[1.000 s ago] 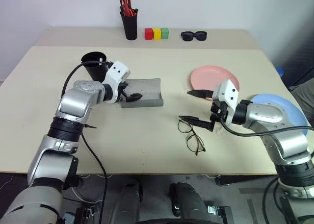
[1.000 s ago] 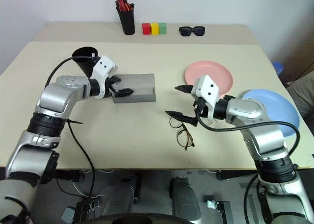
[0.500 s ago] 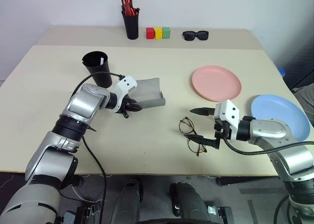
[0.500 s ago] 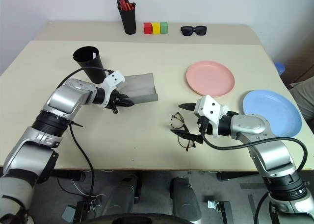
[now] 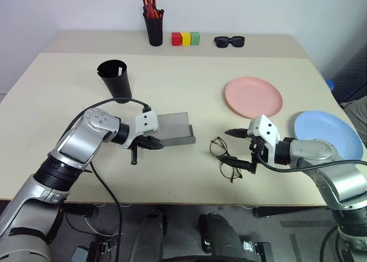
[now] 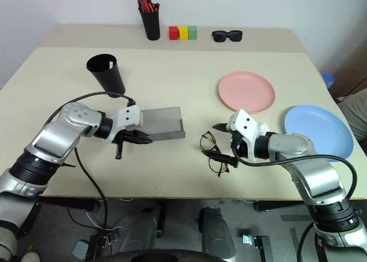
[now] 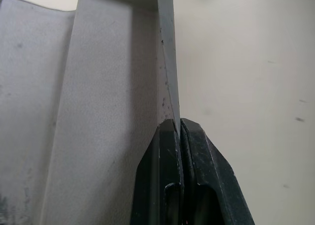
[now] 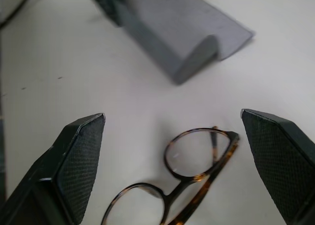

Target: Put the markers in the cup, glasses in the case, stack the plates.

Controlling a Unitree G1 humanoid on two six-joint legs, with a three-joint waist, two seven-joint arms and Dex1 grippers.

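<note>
- While the left gripper (image 7: 178, 131) pinches shut on the thin wall of the case (image 5: 172, 128), that grey case lies open on the table (image 5: 172, 78), mid-left, just beside the glasses.
- Right gripper (image 5: 234, 147) is spread wide, one finger on each side of the glasses (image 5: 224, 158), low over them; contact can't be confirmed.
- Glasses rest flat on the table right of the case, lenses up, not held.
- Cup (image 5: 116, 79) stands upright behind the case, well apart from it; something white shows at its rim, can't tell what.
- Pink plate (image 5: 253, 97) and blue plate (image 5: 327, 133) lie side by side on the right, unstacked, a gap between them.
- Back edge: pen holder (image 5: 153, 24), colour blocks (image 5: 185, 39), sunglasses (image 5: 229, 41).
</note>
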